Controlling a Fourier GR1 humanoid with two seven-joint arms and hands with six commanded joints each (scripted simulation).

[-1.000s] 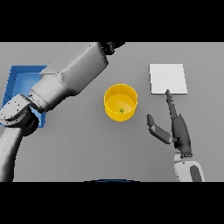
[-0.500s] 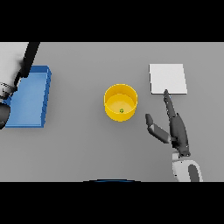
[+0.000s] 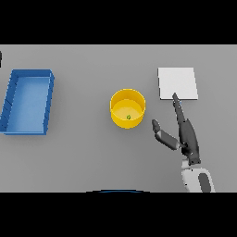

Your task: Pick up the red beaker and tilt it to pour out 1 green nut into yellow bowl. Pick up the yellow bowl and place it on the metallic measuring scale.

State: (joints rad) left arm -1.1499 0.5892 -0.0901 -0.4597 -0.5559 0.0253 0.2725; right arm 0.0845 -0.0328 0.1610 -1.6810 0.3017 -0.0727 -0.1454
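Right robot hand (image 3: 187,138), fingers straight and spread, right of yellow bowl (image 3: 127,108) and in front of metallic scale (image 3: 178,83); blue tray (image 3: 28,101) far left.

left hand – mostly cut off (image 3: 0,58)

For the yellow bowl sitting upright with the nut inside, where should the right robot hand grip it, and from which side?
Probably the yellow bowl by its right-hand wall near the rim, approached from the right: the right robot hand lies open just beside it, thumb toward the bowl. The bowl stands upright, with a green nut inside, so keep it level.
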